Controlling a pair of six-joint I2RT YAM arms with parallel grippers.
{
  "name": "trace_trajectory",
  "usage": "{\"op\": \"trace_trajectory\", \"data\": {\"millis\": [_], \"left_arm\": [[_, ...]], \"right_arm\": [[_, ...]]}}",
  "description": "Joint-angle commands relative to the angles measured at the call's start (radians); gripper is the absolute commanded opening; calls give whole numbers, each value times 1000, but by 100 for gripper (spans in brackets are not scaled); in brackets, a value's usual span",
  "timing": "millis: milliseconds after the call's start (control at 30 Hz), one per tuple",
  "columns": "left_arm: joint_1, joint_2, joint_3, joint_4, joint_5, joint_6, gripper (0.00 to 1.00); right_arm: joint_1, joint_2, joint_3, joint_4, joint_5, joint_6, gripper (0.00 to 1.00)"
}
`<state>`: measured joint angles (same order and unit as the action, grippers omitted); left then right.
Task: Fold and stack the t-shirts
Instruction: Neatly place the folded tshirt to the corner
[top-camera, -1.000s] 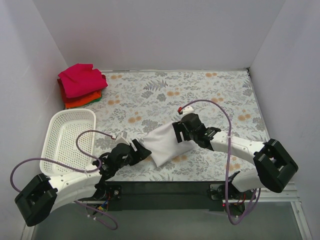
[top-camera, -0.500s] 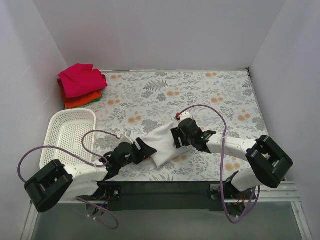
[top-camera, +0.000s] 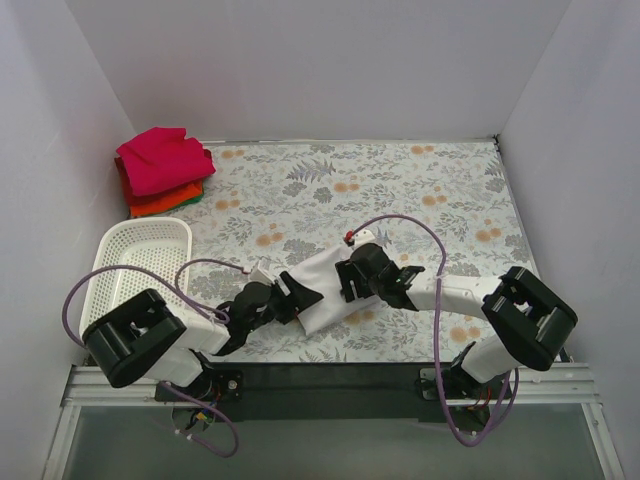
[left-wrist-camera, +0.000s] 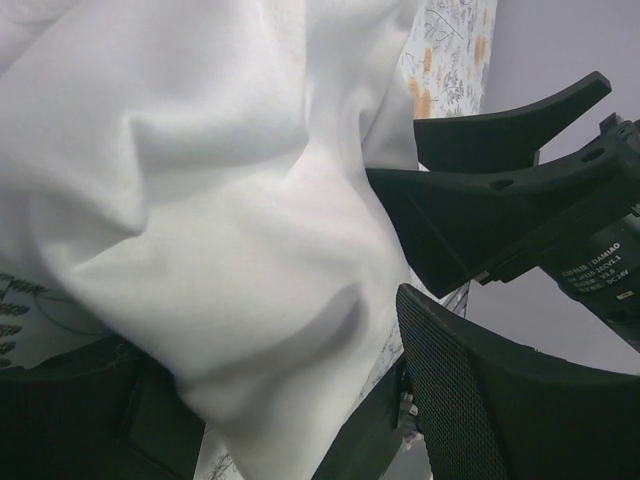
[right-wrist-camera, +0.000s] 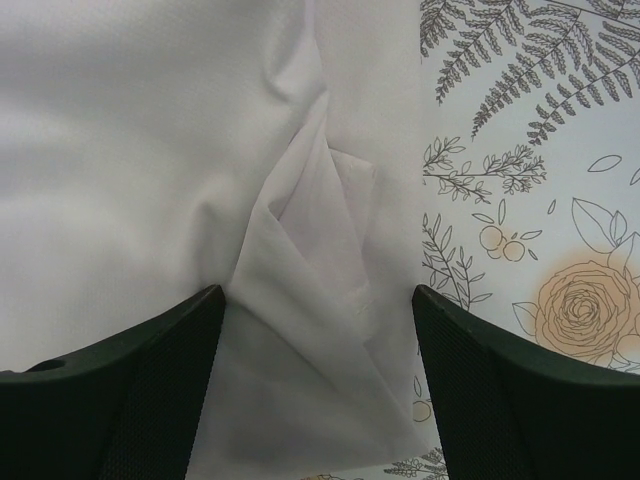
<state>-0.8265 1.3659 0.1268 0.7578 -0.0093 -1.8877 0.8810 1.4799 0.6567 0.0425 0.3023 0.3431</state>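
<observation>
Folding is in hand. The white t-shirt (top-camera: 325, 290) lies part-folded on the bench (top-camera: 420, 190), near middle, between both arms. The right pincer (top-camera: 347, 280) stands wide, straddling a crease. The left pincer (top-camera: 293, 298) is wide too, with cloth bunched between its fingers. Judged next: pinch an edge and carry it over squarely. The arms hide the shirt's outer edges, and the sleeves cannot be made out.

You have a white plastic mesh basket (top-camera: 150, 221) at nine o'clock on the table (top-camera: 400, 190), near its left edge. A floral cloth covers the table; pale walls (top-camera: 320, 70) enclose three sides
</observation>
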Motion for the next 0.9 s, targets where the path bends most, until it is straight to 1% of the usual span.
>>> {"op": "trace_trajectory", "data": {"millis": [0,100,233,267,333,367,400,467,533,567,600,633,667,700,733,800,867], "left_arm": [[1,85,-3,-57,8,21,63],[1,136,14,-35,8,27,60],[1,197,42,-43,-6,39,42],[3,209,46,-43,-8,47,33],[1,238,65,-44,-11,53,22],[1,246,76,-49,-12,68,7],[1,251,85,-76,-23,76,1],[1,245,124,-119,-35,96,0],[1,199,163,-224,-87,154,0],[1,178,209,-273,-107,177,0],[1,155,239,-384,-141,229,0],[1,112,267,-438,-199,255,0],[3,89,290,-484,-231,281,0],[6,70,342,-568,-259,338,0],[10,38,367,-603,-293,367,0],[42,19,439,-685,-299,429,0],[72,7,480,-718,-288,522,0]], "right_arm": [[19,10,-23,0,-42,17,69],[24,10,-25,3,-46,19,69],[29,13,-29,10,-55,20,69],[30,13,-31,13,-57,22,69],[33,17,-32,16,-60,22,69],[33,17,-34,16,-60,22,69],[33,17,-34,16,-60,22,69],[33,8,-37,13,-51,20,69],[33,-15,-39,-3,-35,17,69],[33,-27,-32,-10,-11,7,69],[33,-41,-29,-30,6,2,70],[32,-71,-23,-41,45,-6,71],[26,-87,-10,-41,64,-18,72],[21,-102,0,-68,78,-26,73],[13,-139,6,-78,90,-35,73],[-14,-174,27,-78,104,-64,74],[-45,-223,43,-79,103,-91,74]]}}
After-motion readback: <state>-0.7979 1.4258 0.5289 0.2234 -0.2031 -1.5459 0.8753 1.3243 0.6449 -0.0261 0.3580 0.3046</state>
